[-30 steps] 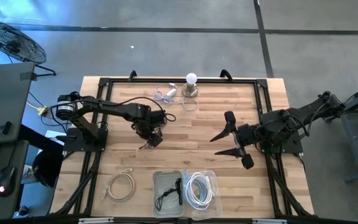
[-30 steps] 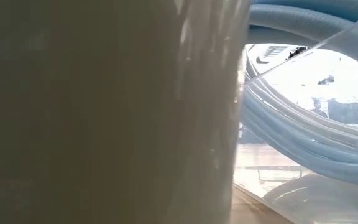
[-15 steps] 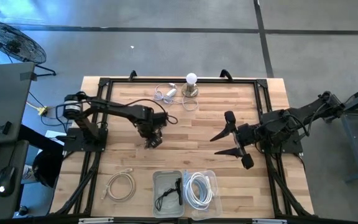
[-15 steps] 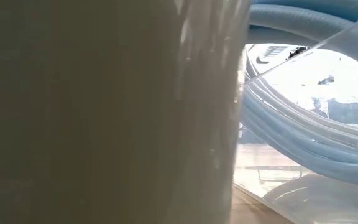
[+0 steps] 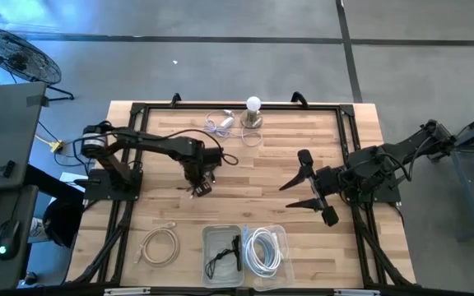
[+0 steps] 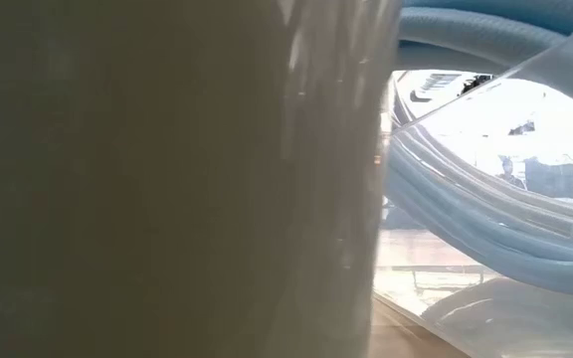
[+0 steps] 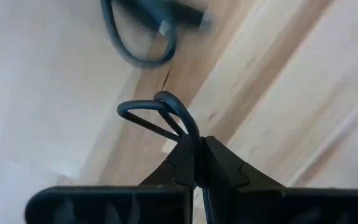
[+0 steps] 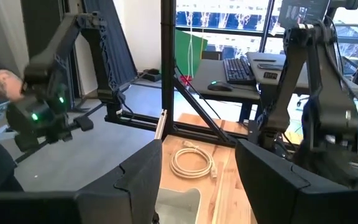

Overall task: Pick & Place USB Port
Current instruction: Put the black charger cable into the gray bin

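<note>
Black cable is pinched between the closed fingertips of the left gripper, at the middle-left of the wooden table. The left wrist view shows a loop of this thin dark cable rising out of the clamped jaws, with another dark cable, and what may be its plug end, blurred on the boards beyond. The pick step is therefore judged complete or nearly so; whether the cable has cleared the table surface cannot be confirmed from overhead.

The placing step remains. Two clear bins sit at the near edge: the left bin already holds one dark cable, and the right bin holds a white coil. The left bin is the probable destination, as a judgement only.

The right gripper hangs well apart, at the right side of the table, with its fingers spread and nothing between them.

Other items are untouched: a loose white cable at the near left, and a white charger with cord beside a small lamp at the far edge. The low view is blocked by bin walls and coils.
</note>
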